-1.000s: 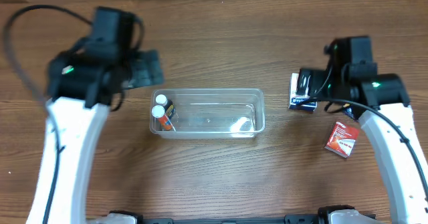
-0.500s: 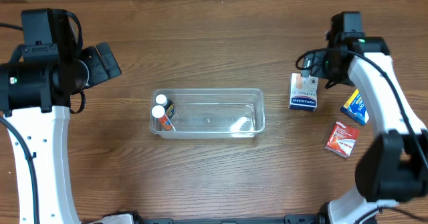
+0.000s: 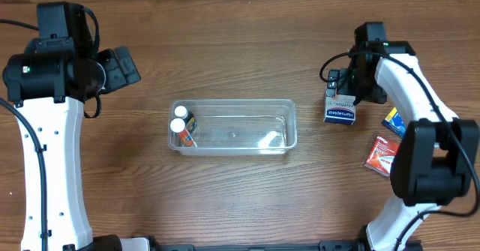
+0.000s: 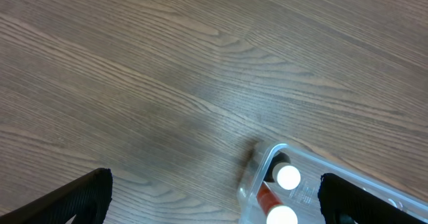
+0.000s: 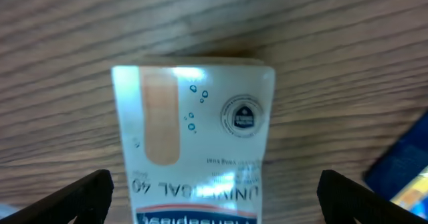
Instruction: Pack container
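The container (image 3: 234, 134) is a clear shallow tub in the middle of the table. Two white-capped bottles (image 3: 179, 124) lie in its left end. Its corner (image 4: 262, 177) and the bottles (image 4: 287, 177) show in the left wrist view. My left gripper (image 3: 124, 67) is open and empty, up and to the left of the tub; its fingers (image 4: 214, 204) are spread wide. My right gripper (image 3: 338, 85) is open just above a white and blue plaster box (image 3: 341, 107) on the table. The box (image 5: 194, 144) lies between its fingertips (image 5: 214, 197), not gripped.
A blue box (image 3: 396, 121) and a red box (image 3: 384, 155) lie on the wood to the right of the plaster box. The blue box's edge (image 5: 409, 170) shows in the right wrist view. The tub's middle and right end hold nothing.
My left arm has drawn back to the left, away from the tub. My right arm has come down to the plaster box from above. The box has stayed put.
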Controlling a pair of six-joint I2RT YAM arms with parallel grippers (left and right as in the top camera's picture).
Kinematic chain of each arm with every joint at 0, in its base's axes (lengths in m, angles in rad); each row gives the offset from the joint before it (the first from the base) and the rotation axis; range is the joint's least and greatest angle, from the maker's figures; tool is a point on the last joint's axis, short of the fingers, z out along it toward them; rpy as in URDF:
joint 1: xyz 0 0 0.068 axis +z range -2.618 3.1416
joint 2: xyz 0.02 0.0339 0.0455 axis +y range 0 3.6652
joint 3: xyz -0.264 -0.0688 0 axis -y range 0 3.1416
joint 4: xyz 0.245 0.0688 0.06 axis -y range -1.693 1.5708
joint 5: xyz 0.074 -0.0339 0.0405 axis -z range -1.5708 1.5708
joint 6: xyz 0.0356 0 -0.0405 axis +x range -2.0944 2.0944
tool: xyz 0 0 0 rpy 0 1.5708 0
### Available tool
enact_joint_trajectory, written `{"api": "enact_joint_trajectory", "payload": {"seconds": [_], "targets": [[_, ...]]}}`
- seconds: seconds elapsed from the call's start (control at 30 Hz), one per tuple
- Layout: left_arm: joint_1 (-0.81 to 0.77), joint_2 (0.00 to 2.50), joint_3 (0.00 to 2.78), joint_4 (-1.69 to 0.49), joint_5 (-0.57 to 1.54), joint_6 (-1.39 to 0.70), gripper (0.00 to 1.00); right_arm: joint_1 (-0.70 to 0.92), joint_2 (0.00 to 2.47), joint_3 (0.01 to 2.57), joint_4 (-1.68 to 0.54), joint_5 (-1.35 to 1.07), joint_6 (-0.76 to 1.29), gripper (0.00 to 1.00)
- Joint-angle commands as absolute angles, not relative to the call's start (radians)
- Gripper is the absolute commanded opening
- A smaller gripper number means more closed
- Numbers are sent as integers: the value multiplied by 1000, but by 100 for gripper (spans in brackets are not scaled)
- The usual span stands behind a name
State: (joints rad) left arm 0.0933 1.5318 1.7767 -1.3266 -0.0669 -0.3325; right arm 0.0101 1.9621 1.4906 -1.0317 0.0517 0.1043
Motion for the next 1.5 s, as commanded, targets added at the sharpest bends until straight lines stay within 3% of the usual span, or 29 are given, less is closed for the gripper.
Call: {"api": "enact_joint_trajectory", "payload": {"seconds": [0.0,1.47], "targets": [[98,1534,1798,-1324,-54,-310,100,14,1994,1493,-1023,39,104,100],[98,1536,1798,-1328,-55,-308,100,14,2078,1492,-1050,47,104,100]]}}
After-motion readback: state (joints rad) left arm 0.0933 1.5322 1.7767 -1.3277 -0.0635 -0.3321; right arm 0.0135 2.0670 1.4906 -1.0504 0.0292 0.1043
